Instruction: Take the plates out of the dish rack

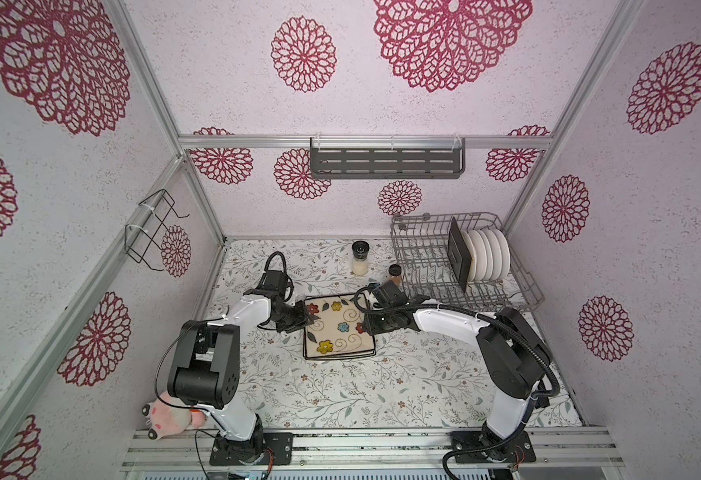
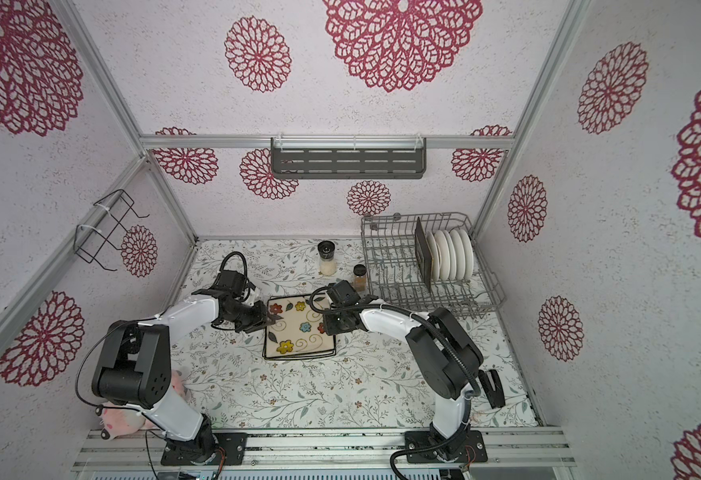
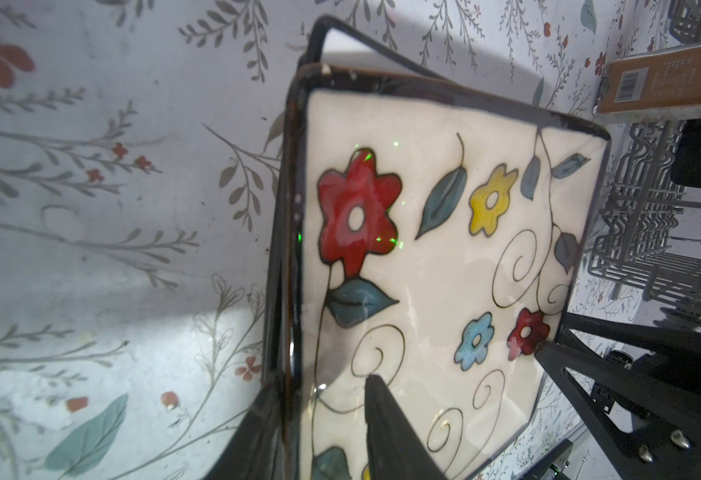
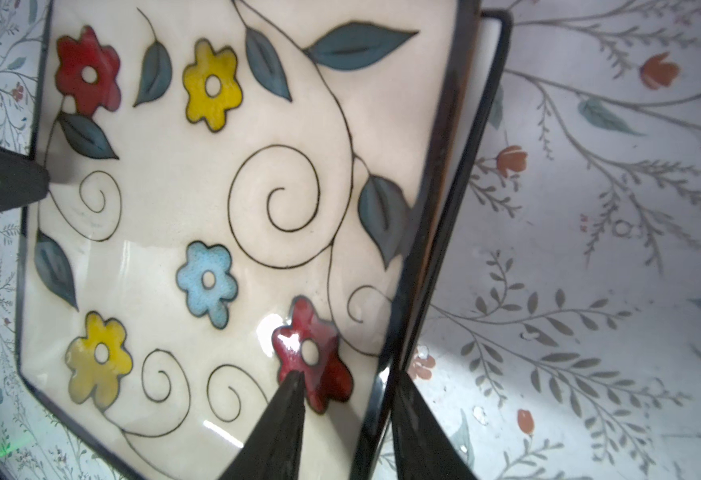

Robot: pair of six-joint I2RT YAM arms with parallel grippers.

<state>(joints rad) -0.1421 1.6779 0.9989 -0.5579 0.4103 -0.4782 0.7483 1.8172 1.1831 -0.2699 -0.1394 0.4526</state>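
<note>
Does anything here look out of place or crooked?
Yes: a pink plush toy lies beside the left arm's base, odd among dishes. The cream floral square plate also sits askew over the black-rimmed plates beneath.

The left arm and right arm pair white shells with black joints, black cables and dark tapered fingers.

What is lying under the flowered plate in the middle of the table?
At least one more dark-rimmed plate lies under the flowered plate; only its rim and a pale strip show. Its face is covered, so the pattern and the number of plates below cannot be told.
</note>
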